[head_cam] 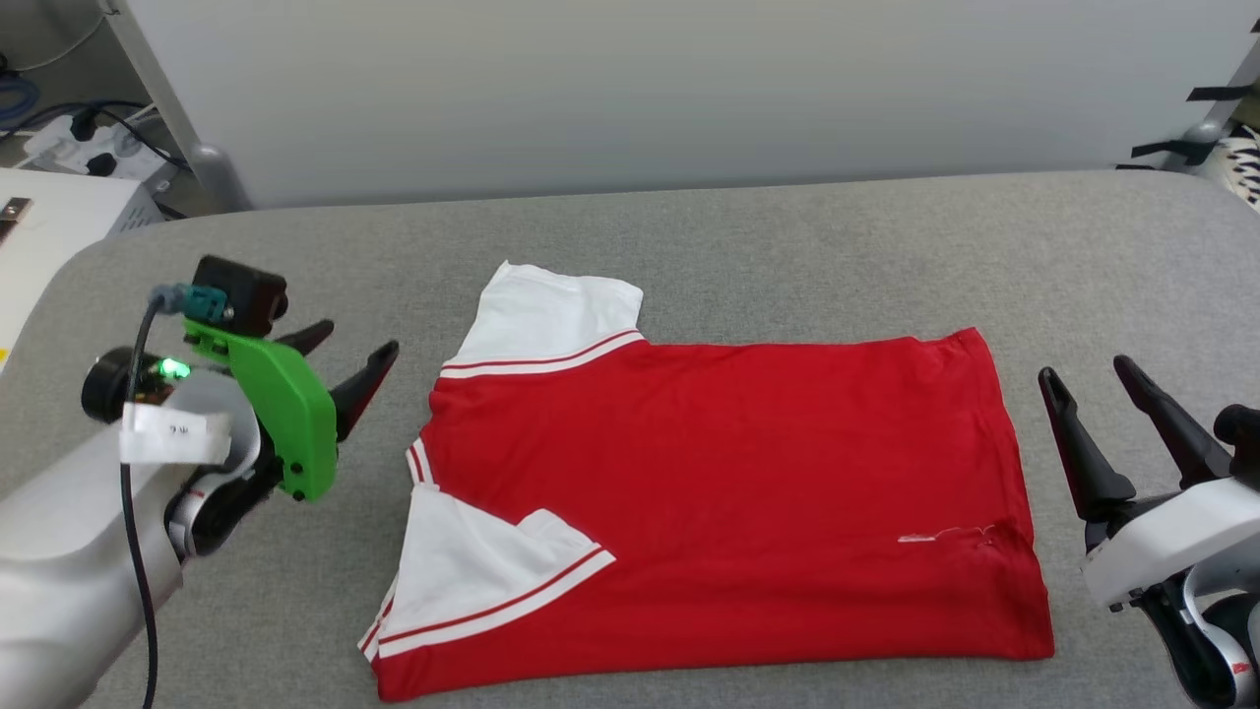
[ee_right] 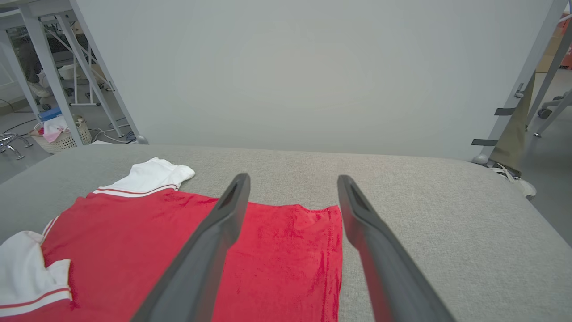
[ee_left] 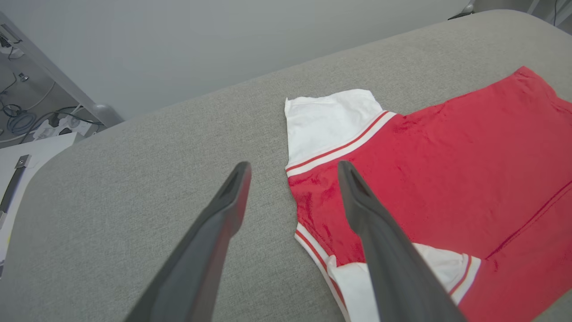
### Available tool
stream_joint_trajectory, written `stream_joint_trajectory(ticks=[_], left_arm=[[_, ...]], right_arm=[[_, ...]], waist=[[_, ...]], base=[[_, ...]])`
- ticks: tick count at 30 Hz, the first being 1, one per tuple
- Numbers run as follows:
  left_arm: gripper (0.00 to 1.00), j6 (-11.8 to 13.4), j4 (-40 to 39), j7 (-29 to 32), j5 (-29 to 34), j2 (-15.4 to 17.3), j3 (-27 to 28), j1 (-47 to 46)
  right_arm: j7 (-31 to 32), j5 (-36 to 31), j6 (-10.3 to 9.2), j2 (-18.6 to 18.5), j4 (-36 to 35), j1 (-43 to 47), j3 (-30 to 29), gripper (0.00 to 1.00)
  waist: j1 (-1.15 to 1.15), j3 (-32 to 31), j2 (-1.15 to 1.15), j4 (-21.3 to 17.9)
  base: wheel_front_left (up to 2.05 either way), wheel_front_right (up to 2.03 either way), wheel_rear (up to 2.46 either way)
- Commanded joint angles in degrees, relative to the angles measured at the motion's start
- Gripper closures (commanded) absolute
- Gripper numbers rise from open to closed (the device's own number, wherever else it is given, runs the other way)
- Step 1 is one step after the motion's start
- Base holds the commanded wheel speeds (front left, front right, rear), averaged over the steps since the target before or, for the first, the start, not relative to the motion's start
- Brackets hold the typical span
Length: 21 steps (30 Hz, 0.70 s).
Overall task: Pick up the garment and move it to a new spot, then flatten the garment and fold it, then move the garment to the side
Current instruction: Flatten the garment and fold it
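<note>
The garment (head_cam: 728, 492), a red T-shirt with white striped sleeves, lies flat and folded lengthwise on the grey padded table (head_cam: 787, 236), collar end to the left. My left gripper (head_cam: 356, 357) stands open just left of the collar edge, holding nothing. My right gripper (head_cam: 1086, 366) stands open just right of the hem, also with nothing in it. In the left wrist view the garment (ee_left: 447, 179) lies right of the open left gripper (ee_left: 292, 166). Through the right wrist view the hem of the garment (ee_right: 277, 250) lies under the open right gripper (ee_right: 292, 179).
A pale partition wall (head_cam: 640, 89) stands behind the table. Cables and a power strip (head_cam: 79, 138) sit on the floor at the back left. A basket (ee_right: 62, 138) and table legs (ee_right: 49, 71) stand beyond the table's far left corner.
</note>
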Motion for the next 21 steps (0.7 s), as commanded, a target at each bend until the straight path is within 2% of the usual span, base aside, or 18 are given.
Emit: stream_joint_trajectory(ticks=[1,7,11,21], left_arm=[[0.00,-0.57,0.77,0.77,0.32,-0.73,0.40,-2.49],[0.00,-2.64,4.81,7.14,-1.65,-2.41,1.66,-10.70],[0.00,-3.90,7.23,15.21,-4.41,-2.64,1.65,-16.37],[0.00,-4.09,11.51,32.78,-7.82,-3.20,1.06,-29.45]], right_arm=[[-0.70,-1.28,-0.04,0.34,-1.57,0.50,-0.12,0.00],[-1.68,-4.32,-0.04,1.60,-6.32,-0.97,0.92,0.00],[-1.83,-5.45,-0.04,2.22,-7.76,-2.74,2.23,0.00],[-4.04,-6.33,-0.04,3.17,-6.98,-7.78,4.14,0.00]], waist=[[0.00,2.31,0.00,-1.77],[0.00,7.52,0.00,-4.81],[0.00,11.86,0.00,-7.23],[0.00,21.41,0.00,-11.03]], base=[[0.00,0.00,0.00],[0.00,0.00,0.00],[0.00,0.00,0.00],[0.00,0.00,0.00]])
